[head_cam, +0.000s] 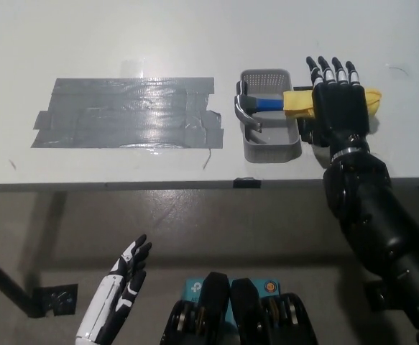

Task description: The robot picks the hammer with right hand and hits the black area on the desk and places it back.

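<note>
- Hammer lies w/ head in grey tray, yellow grip sticking out over tray's right rim
- Right hand flat over that grip, fingers straight & spread, holding nothing
- Judgement: lower palm onto grip, curl fully round it just right of tray, then lift clear of rim
- Black tape just left of tray
- Left hand idle, open, well below tray, under desk edge
</note>
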Controlling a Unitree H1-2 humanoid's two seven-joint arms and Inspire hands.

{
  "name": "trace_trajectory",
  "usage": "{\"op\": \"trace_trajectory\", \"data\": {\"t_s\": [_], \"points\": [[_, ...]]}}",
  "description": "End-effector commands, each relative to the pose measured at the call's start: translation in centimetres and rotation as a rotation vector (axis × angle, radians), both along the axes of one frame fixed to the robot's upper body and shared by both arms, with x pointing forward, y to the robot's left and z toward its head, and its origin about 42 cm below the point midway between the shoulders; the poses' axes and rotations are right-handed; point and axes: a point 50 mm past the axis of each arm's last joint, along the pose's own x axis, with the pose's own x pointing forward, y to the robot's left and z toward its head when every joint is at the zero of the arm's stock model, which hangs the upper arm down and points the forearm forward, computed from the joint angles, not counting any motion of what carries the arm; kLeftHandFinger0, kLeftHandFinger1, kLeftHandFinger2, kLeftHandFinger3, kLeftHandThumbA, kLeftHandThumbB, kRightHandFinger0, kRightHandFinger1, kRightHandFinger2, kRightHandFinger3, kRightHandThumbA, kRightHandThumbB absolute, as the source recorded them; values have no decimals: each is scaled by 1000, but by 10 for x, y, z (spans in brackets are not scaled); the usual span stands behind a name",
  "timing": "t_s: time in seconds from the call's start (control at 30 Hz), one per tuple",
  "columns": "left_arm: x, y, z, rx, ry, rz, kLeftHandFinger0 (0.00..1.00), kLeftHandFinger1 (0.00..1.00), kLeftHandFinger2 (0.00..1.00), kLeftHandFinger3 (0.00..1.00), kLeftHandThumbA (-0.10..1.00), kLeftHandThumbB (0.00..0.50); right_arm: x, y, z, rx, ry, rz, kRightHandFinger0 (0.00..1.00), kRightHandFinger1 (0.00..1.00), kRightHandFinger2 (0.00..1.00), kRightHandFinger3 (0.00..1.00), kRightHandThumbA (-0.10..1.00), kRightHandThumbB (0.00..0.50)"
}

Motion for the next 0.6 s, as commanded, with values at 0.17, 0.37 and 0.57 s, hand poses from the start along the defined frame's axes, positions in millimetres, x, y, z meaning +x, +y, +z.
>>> {"op": "trace_trajectory", "data": {"t_s": [0.17, 0.37, 0.57], "points": [[3, -2, 9, 7, -32, -36, 1000, 976, 1000, 1000, 977, 41, 24, -16, 35, -48, -388, 41, 720, 620, 644, 680, 449, 285], [5, -3, 12, 11, -39, -44, 990, 954, 977, 1000, 1000, 65, 30, -44, 28, -93, -437, 148, 0, 152, 595, 95, -100, 247], [9, 0, 15, 29, -47, -45, 965, 908, 925, 1000, 1000, 61, 34, -60, 35, -65, -419, 173, 0, 308, 795, 739, -100, 199]]}}
